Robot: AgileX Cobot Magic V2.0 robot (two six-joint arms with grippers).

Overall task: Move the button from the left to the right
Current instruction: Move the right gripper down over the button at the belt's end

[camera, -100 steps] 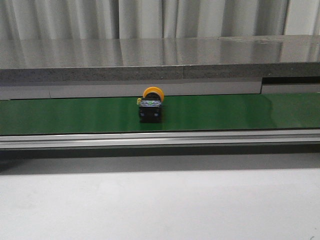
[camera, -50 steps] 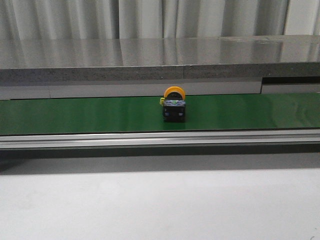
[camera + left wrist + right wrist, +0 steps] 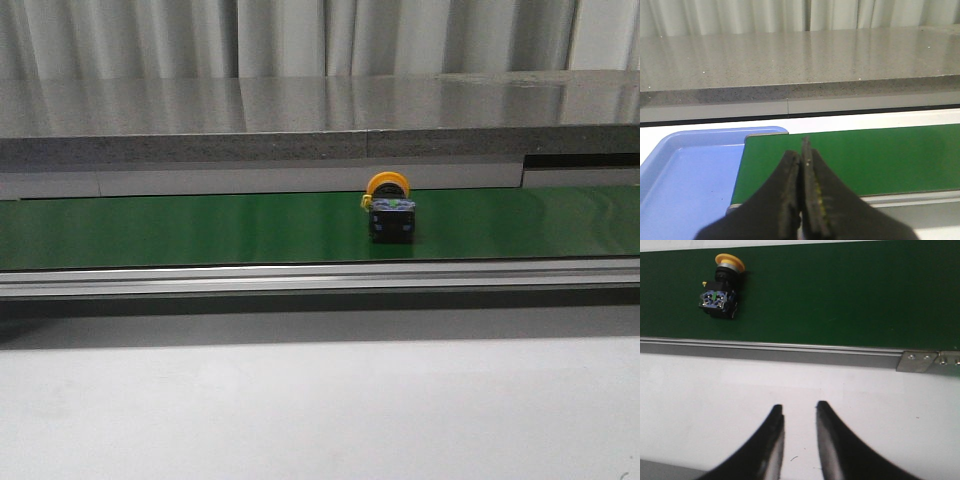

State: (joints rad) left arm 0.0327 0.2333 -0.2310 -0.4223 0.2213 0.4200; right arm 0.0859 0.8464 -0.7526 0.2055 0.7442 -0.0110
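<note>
- Soft, even indoor light is seen throughout.
- Pale vertical reflections are carried by the grey countertop (image 3: 300,110).
- The front view is rendered slightly soft and grainy.
- The nearby gripper fingers (image 3: 777,440) are blurred.

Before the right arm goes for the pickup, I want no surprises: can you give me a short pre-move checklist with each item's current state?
1. Yellow-headed black push-button on the green conveyor belt: ok.
2. Button visible to the right wrist camera: ok.
3. Right gripper open and empty: ok.
4. Right gripper over the button: not ok, it is above the white table, apart from the belt.
5. Left gripper shut, holding nothing: ok.
6. Belt stopped: not ok, it is running.
</note>
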